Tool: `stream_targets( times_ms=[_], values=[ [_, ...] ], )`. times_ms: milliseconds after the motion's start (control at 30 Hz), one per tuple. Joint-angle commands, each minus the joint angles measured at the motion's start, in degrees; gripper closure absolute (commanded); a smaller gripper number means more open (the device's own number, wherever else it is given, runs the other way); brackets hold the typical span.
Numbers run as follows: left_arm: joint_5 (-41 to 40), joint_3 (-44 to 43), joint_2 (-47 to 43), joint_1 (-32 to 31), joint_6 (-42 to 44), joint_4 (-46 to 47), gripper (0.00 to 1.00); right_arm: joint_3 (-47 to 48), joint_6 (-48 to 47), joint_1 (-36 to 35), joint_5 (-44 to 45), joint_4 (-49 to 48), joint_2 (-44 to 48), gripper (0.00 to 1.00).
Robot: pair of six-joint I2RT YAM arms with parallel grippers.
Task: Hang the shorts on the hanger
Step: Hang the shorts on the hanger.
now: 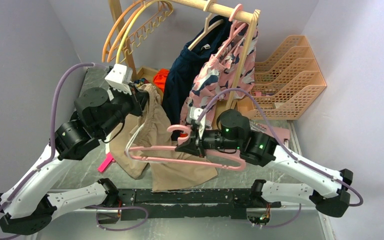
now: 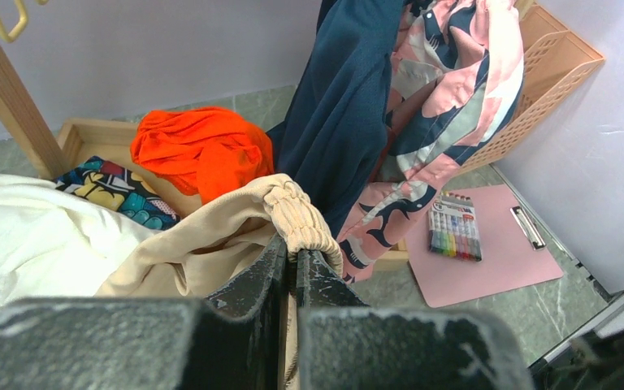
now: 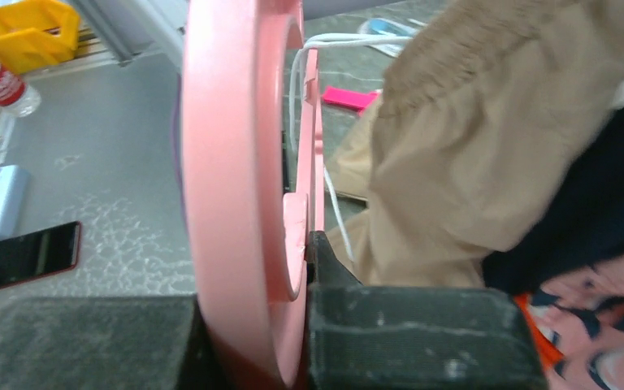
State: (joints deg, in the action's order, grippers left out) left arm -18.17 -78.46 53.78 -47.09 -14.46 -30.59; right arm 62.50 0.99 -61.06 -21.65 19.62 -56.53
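My left gripper (image 1: 141,98) is shut on the gathered waistband of the tan shorts (image 1: 156,131) and holds them up, so the legs hang down to the table. In the left wrist view the jaws (image 2: 296,258) pinch the elastic band of the shorts (image 2: 211,236). My right gripper (image 1: 189,142) is shut on the pink hanger (image 1: 190,160) just below its hook and holds it level across the front of the shorts' lower half. The right wrist view shows the hanger (image 3: 236,162) edge-on, the shorts (image 3: 455,162) to its right and the white drawstring (image 3: 292,73) behind it.
A wooden rack (image 1: 215,7) at the back carries orange and yellow hangers (image 1: 130,30), a navy garment (image 1: 187,75) and a pink patterned garment (image 1: 225,75). Peach file trays (image 1: 290,75) stand at the back right. A pink clipboard (image 2: 487,260) with markers lies on the table, and orange cloth (image 2: 199,150) sits in a wooden box.
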Motion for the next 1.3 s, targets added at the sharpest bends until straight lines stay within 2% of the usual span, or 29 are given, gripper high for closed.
stream_targets(
  times_ms=[0,200,333,600,733,900,1100,1167,1267],
  values=[
    [1.8,-0.4,1.0,-0.2,-0.7,4.2,0.93,-0.9,2.2,-5.1,-1.3,-6.5,-2.7,1.00],
    [2.0,-1.9,2.1,-0.2,-0.5,5.1,0.93,-3.2,3.0,-11.2,1.7,-9.5,-7.0,1.00],
    [2.0,-4.1,3.2,-0.2,-0.2,5.4,0.93,-3.8,1.9,-13.6,5.9,-7.2,-8.0,1.00],
    [1.2,-8.5,5.2,-0.2,-0.2,4.0,0.93,-3.3,-0.9,-13.6,17.5,0.8,2.2,1.00],
    [-3.2,-9.4,6.2,-0.2,-2.0,1.2,0.93,-4.0,0.9,-13.7,21.0,1.1,7.6,1.00],
    [-6.9,-11.1,7.6,-0.2,-5.4,-1.1,0.93,-5.5,1.7,-13.7,22.7,2.4,6.3,1.00],
    [-7.2,-12.1,7.6,-0.2,-6.0,-1.1,0.93,-8.0,1.2,-14.0,25.6,-0.2,2.5,1.00],
    [-7.1,-12.2,7.4,-0.2,-6.0,-1.1,0.93,-8.2,0.8,-14.1,28.7,-0.7,1.6,1.00],
    [-7.0,-12.5,7.1,-0.2,-6.0,-1.3,0.93,-8.3,2.2,-14.1,39.6,-1.4,0.7,1.00]
  ],
)
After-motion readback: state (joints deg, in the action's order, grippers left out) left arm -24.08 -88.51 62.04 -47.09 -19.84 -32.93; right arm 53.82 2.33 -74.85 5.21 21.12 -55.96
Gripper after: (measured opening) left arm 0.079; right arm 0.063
